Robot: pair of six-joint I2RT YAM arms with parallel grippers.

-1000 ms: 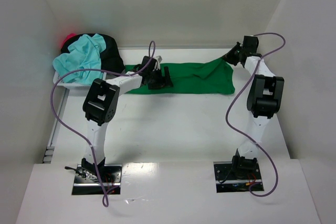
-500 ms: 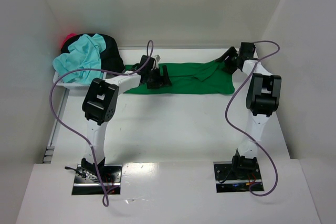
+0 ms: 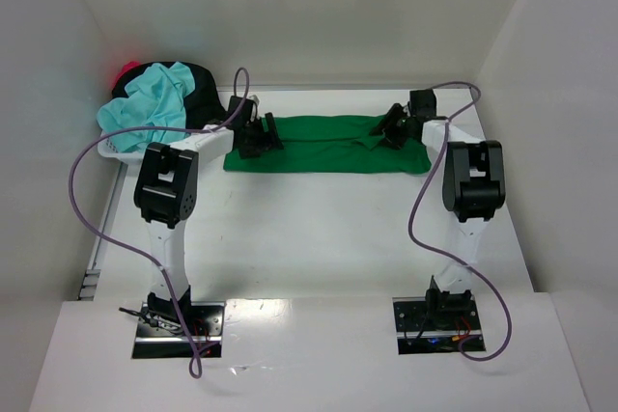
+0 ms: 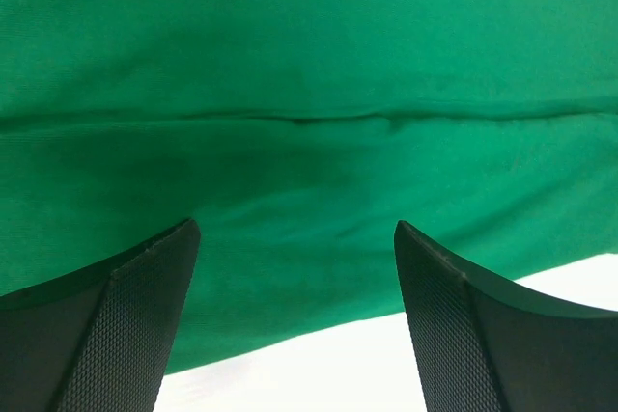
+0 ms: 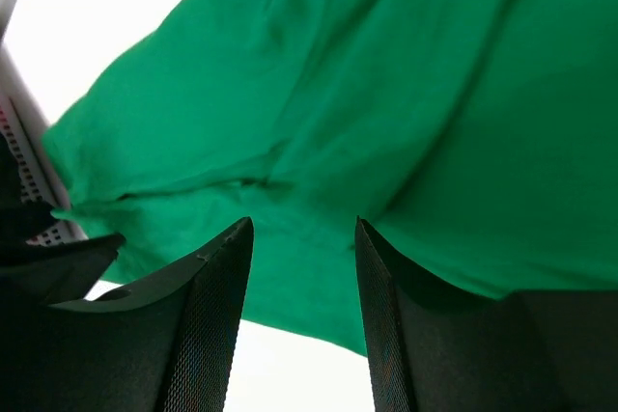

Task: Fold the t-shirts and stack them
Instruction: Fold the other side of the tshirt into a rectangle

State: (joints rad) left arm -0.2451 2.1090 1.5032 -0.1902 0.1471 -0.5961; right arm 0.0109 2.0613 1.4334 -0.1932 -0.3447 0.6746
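My left gripper (image 3: 259, 134) hangs over the left end of the bright green cloth t-shirt (image 3: 328, 145). Its two black fingers (image 4: 126, 335) are spread wide apart and hold nothing. I can see green cloth and a bit of the white table (image 3: 319, 229) in the gap between them.

My right gripper (image 3: 396, 127) is over the right end of the same shirt. Its fingers are partly open, with a smaller gap, and no cloth is pinched there.

The green shirt lies flat in a long strip across the far part of the table, with a crease running along it.

In the far left corner is a pile: a light turquoise cloth shirt (image 3: 154, 103) lies on a black cloth shirt (image 3: 205, 84), and a bit of red-pink cloth (image 3: 124, 72) peeks out behind.
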